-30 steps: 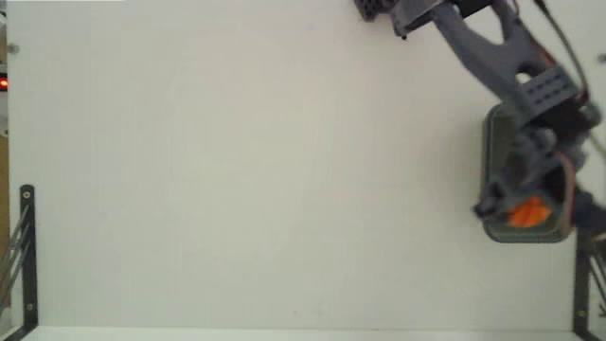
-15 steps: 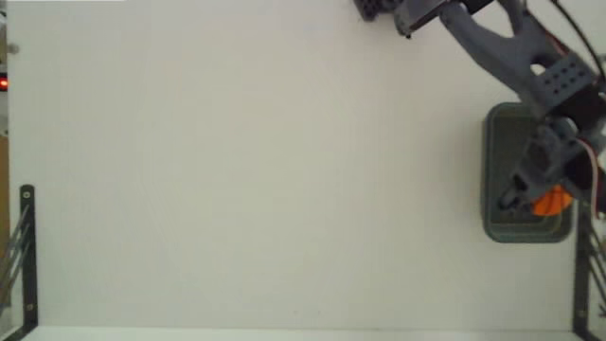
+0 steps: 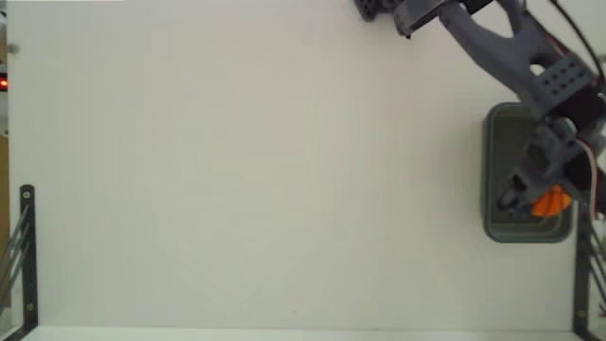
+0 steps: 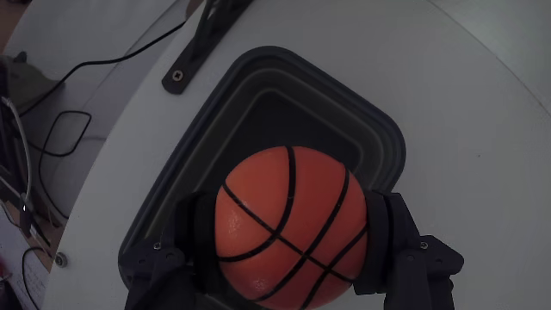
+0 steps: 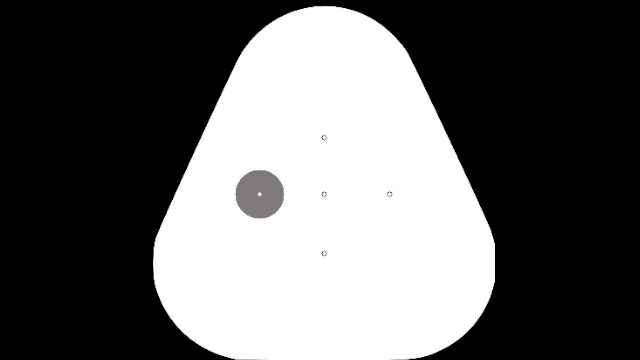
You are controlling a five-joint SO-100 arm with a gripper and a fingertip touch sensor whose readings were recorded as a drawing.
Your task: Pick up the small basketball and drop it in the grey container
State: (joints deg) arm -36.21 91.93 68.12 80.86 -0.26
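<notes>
The small basketball [image 4: 291,226], orange with thin black seams, fills the lower middle of the wrist view, clamped between my two dark fingers [image 4: 185,237]. My gripper [image 4: 288,232] is shut on it, directly above the hollow of the grey container [image 4: 258,86]. In the fixed view the grey container [image 3: 502,133] lies at the right edge of the white table. The arm crosses over it, and the basketball [image 3: 550,202] shows as an orange patch in my gripper [image 3: 542,201] over the tub's lower right part.
A black metal bracket [image 3: 26,256] stands at the left table edge and another [image 3: 581,284] at the lower right, just below the tub. In the wrist view a black bracket [image 4: 202,39] lies beyond the tub, and cables [image 4: 52,138] hang off the table edge.
One second ago the gripper and ball were slightly further left over the tub. They moved slightly right, and have held still for the last half second.
</notes>
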